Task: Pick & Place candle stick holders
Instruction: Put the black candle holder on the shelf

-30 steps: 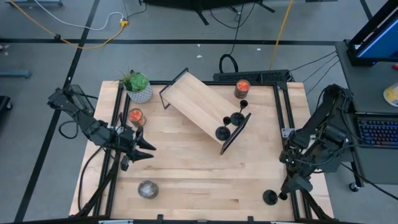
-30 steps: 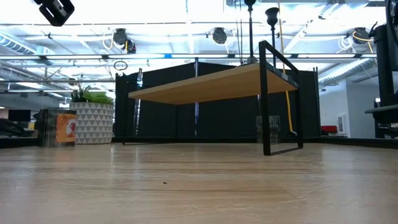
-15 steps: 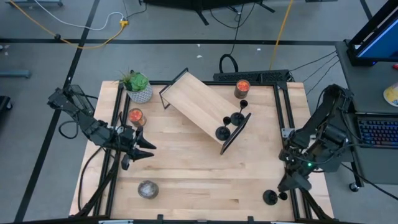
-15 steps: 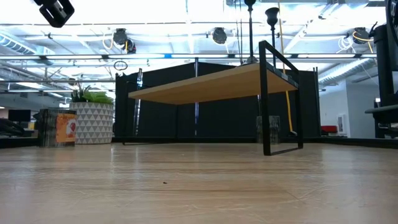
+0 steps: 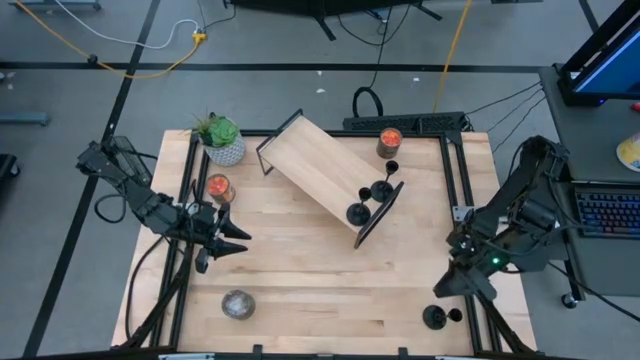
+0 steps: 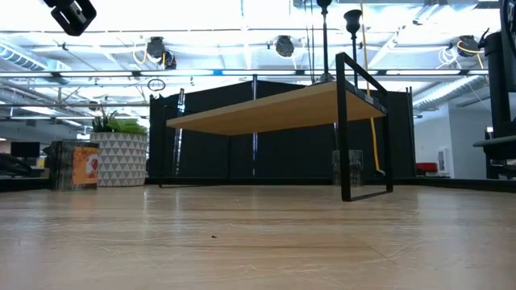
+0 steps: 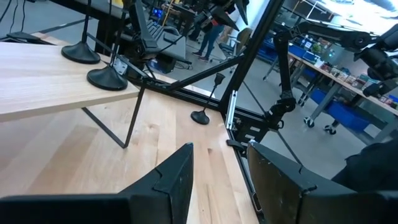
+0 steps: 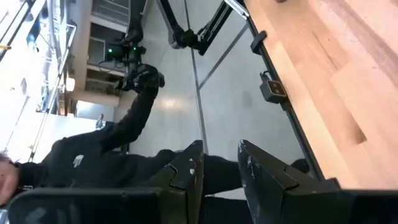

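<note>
Looking down on your desk (image 5: 320, 290), you have a raised wooden shelf (image 5: 315, 175) set at a slant across the far middle, and two holders (image 5: 372, 197) stand together at its right end: one (image 5: 357, 213) nearer you and one behind. Both stand upright, base down and stem vertical. A third holder (image 5: 434, 317) stands upright on the desk at the near right corner, well apart from the shelf.

Around them you have a plant pot (image 5: 222, 140) at the far left, a candle jar (image 5: 219, 187) just in front of it, a second jar (image 5: 388, 142) at the far right behind the shelf, and a grey ball (image 5: 237, 304) near the front left. The shelf's black end frame (image 5: 380, 212) stands right beside the two holders on their right.

Your left pincer (image 5: 232, 240) hangs over the left side of the desk, near the first jar, pointing towards the shelf; its fingers (image 7: 174, 180) stand apart with nothing between them. Your right pincer (image 5: 442, 289) sits over the desk's right edge, just above the corner holder, fingers (image 8: 183, 171) parted and holding nothing. A person in a dark jacket (image 8: 93, 162) shows beyond the desk in the right wrist view.
</note>
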